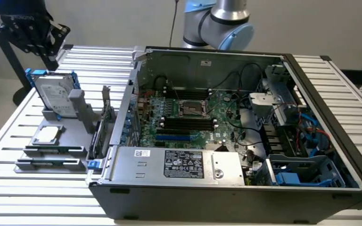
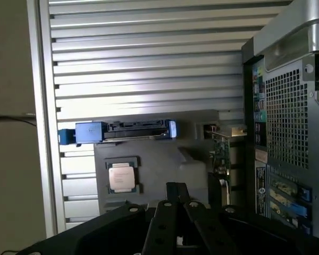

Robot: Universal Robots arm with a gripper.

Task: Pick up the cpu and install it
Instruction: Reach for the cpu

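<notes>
**Q:** What state is the gripper [image 2: 176,187] in?

**A:** Clenched. Its dark fingers meet at the tips and grip no part. It hangs in the air over the grey holder [image 2: 165,159].

**Q:** Where is the cpu [image 2: 122,177]?

**A:** Below the gripper and apart from it, slightly off the line of the fingertips. It lies flat in a square recess of the holder, silver top upward. The exterior view shows the same chip [image 1: 47,135] on the holder, outside the computer case [image 1: 231,200].

**Q:** What else lies near the gripper?

**A:** The hard drive [image 2: 122,131] in its blue bracket stands on edge in the holder, beyond the cpu from the gripper. The open case stands to one side of the gripper, with the holder just beside its wall. All of this rests on the slatted tabletop [image 2: 149,53].

**Q:** And inside the case?

**A:** The motherboard's socket [image 1: 192,109], well apart from the cpu.
</notes>
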